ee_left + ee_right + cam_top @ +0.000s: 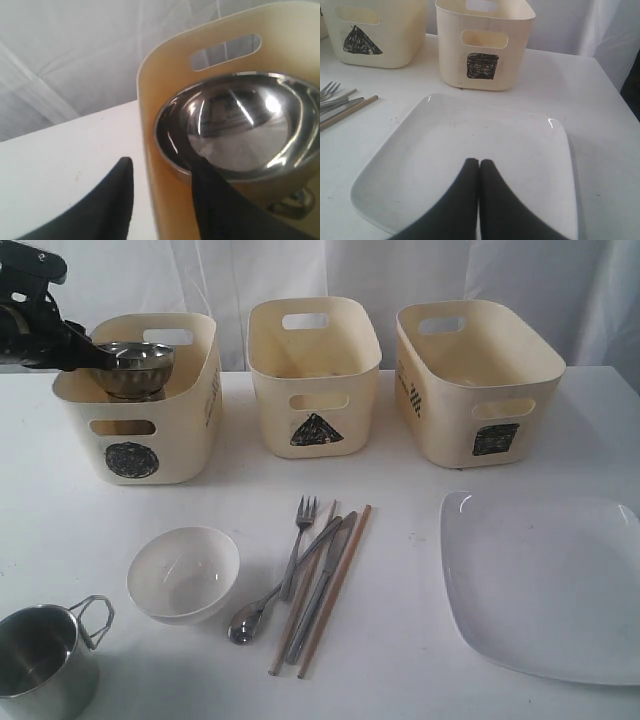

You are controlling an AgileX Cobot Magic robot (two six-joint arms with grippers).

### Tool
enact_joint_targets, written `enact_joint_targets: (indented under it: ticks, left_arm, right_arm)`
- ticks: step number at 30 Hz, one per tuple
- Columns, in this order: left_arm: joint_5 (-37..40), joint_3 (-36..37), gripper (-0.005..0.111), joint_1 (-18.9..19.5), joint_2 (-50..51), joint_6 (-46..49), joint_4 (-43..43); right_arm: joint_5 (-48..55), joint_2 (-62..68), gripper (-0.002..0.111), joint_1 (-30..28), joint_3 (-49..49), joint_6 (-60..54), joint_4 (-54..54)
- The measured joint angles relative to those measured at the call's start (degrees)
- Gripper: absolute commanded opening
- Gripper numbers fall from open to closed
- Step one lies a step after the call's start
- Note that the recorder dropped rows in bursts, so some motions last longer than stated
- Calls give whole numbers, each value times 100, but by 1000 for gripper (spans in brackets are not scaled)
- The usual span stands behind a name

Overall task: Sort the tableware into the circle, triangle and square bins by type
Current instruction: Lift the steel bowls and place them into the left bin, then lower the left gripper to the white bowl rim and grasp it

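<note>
The steel bowl [135,365] [240,125] sits high in the circle bin [140,445] [165,75], with a steel handle [295,205] showing under it. My left gripper [92,352] [162,162] is open and straddles the bin's wall, one finger against the bowl's rim. My right gripper [479,161] is shut and empty, well above the table, pointing toward the white square plate [545,580] [470,145]. On the table lie the white bowl [183,572], a steel mug [40,660], the fork [300,540], spoon [250,620], knife [325,580] and chopsticks [345,565].
The triangle bin [315,390] [375,30] stands in the middle and the square bin [480,390] [480,45] at the right, behind the plate. A white curtain hangs behind the table. The right arm is outside the exterior view.
</note>
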Motion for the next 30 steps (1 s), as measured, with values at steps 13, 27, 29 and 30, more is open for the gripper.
enact_joint_targets:
  ticks: [13, 27, 29, 30]
  left_arm:
    - [4365, -35, 31, -11, -2255, 882, -1838]
    - [4514, 2266, 56, -50, -1758, 5893, -6013]
    - [4475, 2347, 56, -50, -1495, 6103, -6163]
    - [4435, 2372, 56, -50, -1386, 6171, -6218]
  right_arm:
    - [0, -2, 0, 0, 0, 0, 0]
    - [0, -56, 0, 0, 0, 0, 0]
    - [0, -56, 0, 0, 0, 0, 0]
    - [0, -56, 0, 0, 0, 0, 0]
